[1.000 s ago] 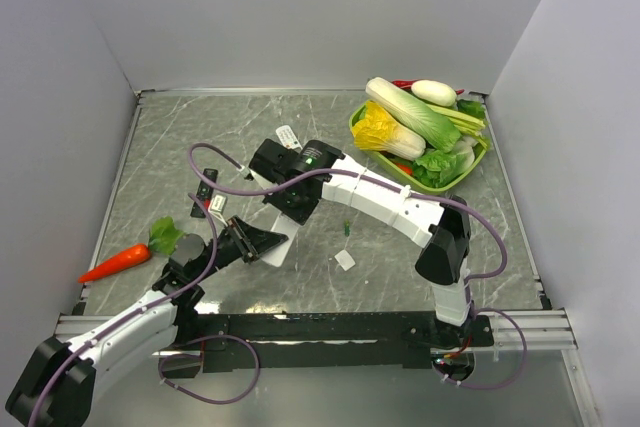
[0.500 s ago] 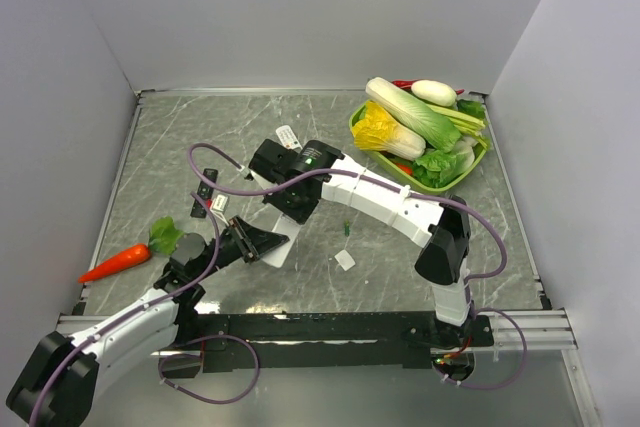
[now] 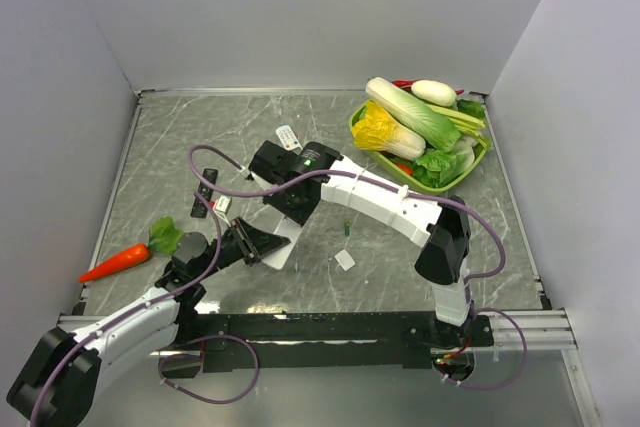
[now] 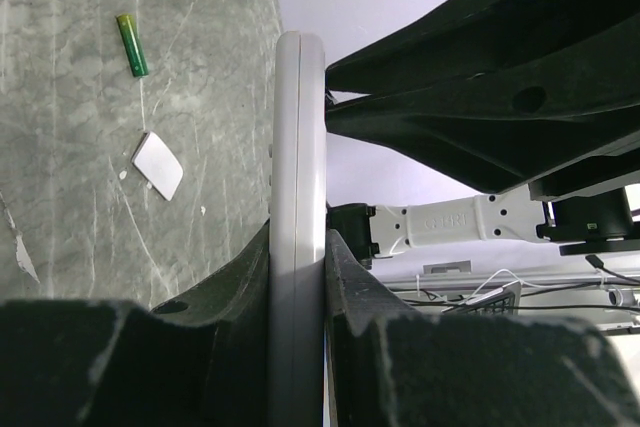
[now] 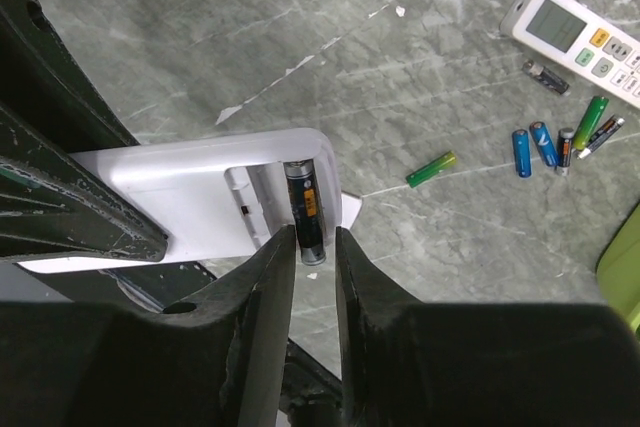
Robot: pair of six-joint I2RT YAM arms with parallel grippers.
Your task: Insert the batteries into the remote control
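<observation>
Between the tips of your right claw (image 5: pixel 312 237) lies the near end of a dark battery (image 5: pixel 303 202). Its length runs away from the claw into the open bay of the remote control (image 5: pixel 190 202). The jaws stand only slightly parted, close on either side of the cell, and you cannot tell from this view whether they pinch it or merely flank it.

Watch for these risks:
- If the cell is not pressed fully down, pulling the claw back could let a fingertip catch it and drag it out of the bay
- Your left claw (image 4: pixel 298 242) is clamped on the remote's front and back faces and holds it flat, so a downward push from the right claw could twist the remote in that grip
- Which way the cell's poles face is not readable, so it may be seated backwards

The cell is black with an orange mark and a pale label band. It sits against the bay wall nearest the remote's rounded end, and the slot beside it looks empty.

Ahead of the right claw and off to its right, well apart, a green battery (image 5: pixel 432 168) and the loose batteries (image 5: pixel 545 142) lie on the table (image 5: pixel 300 37), near a second remote (image 5: pixel 575 37)
</observation>
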